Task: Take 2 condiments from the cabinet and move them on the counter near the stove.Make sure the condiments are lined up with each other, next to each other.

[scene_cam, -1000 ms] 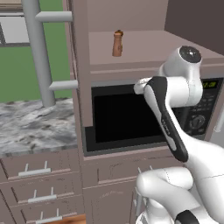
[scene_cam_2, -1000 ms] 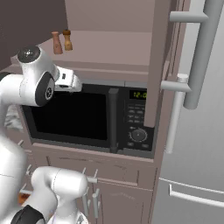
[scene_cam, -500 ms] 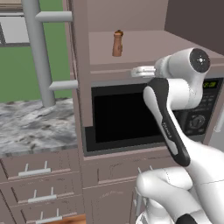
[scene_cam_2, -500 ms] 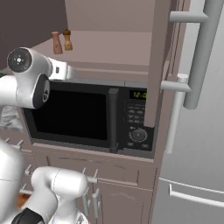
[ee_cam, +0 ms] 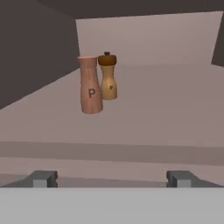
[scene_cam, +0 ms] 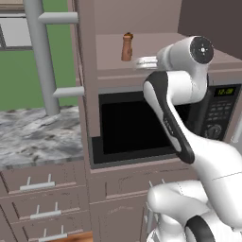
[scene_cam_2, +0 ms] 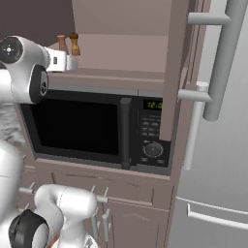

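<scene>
Two condiment bottles stand upright on the shelf of the open niche in the tall taupe cabinet (scene_cam: 87,71), directly above the black microwave (scene_cam_2: 97,128). In the hand view the pinkish shaker (ee_cam: 90,90), marked with a "P", stands in front and to the left, and the tan pepper mill (ee_cam: 108,77) with its dark brown cap sits just behind it, the two touching or nearly so. The gripper (ee_cam: 111,178) is raised to shelf height at the front edge of the niche, pointing in toward the bottles but well short of them; its jaws are spread wide with nothing between them. In the left base view only one bottle shows beside the arm's wrist. The marble countertop (scene_cam: 35,137) lies to the left of the cabinet, above drawers with silver handles. A steel refrigerator (scene_cam_2: 218,160) stands to the right.
</scene>
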